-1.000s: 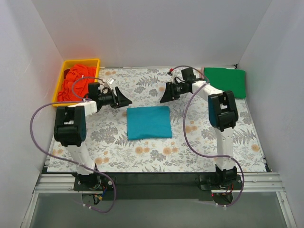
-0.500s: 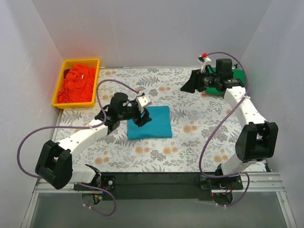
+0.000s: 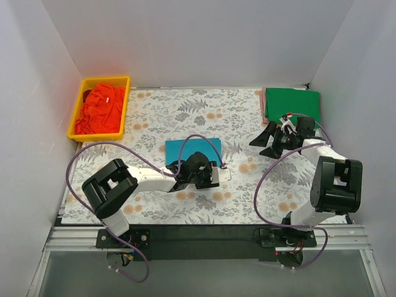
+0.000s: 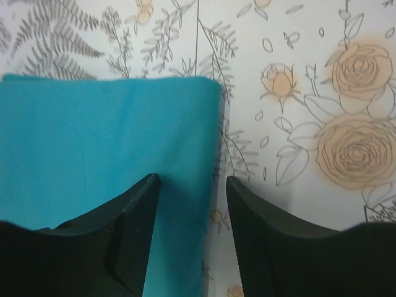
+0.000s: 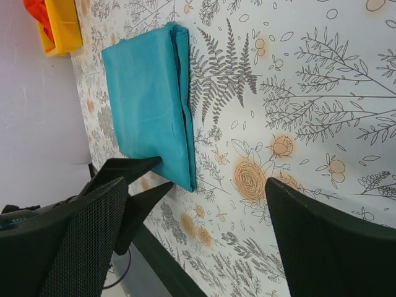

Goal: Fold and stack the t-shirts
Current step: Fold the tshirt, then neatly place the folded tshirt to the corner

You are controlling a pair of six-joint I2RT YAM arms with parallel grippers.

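The teal-blue t-shirt lies folded at mid-table. My left gripper sits low at its near edge. In the left wrist view it is open, one finger over the teal shirt, the other over the floral sheet, astride the shirt's edge. My right gripper is open and empty, right of the shirt and facing it; its wrist view shows the teal shirt and the left fingers. The green shirt lies folded at the back right. The orange-red shirt is crumpled in the bin.
The yellow plastic bin stands at the back left, also in the right wrist view. The grey floral sheet covers the table. White walls close in the left, back and right sides.
My left arm swung from the teal shirt's back left corner down to its near edge. My right arm rose a little and went out from beside the teal shirt toward the green shirt.
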